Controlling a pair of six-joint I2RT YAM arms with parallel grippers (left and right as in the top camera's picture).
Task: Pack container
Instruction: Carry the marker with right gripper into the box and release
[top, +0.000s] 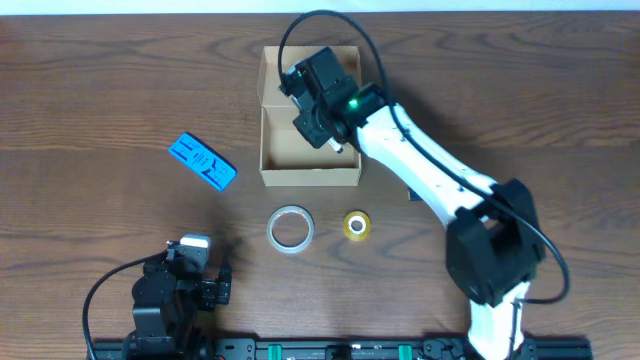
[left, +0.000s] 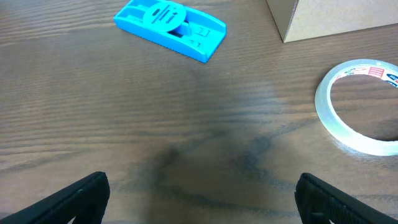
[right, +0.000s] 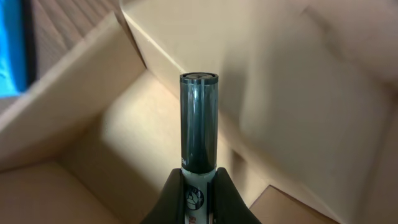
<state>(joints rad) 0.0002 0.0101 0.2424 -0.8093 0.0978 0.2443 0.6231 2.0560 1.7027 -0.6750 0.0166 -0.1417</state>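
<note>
The container (top: 270, 130) is an open tan cardboard box at the back middle of the table, its flap lid up at the far side. My right gripper (top: 322, 112) is over the open box and is shut on a dark-capped marker (right: 199, 124), which points into the box interior (right: 124, 143). My left gripper (top: 205, 285) is open and empty near the front left; its fingers (left: 199, 199) hover over bare wood. A clear tape roll (top: 290, 228) and a small yellow tape roll (top: 357, 224) lie in front of the box. A blue stapler-like object (top: 202, 161) lies left of it.
The clear tape roll (left: 364, 106), the blue object (left: 171, 28) and a corner of the box (left: 329, 18) show ahead of the left gripper. A dark item (top: 412, 193) peeks from under the right arm.
</note>
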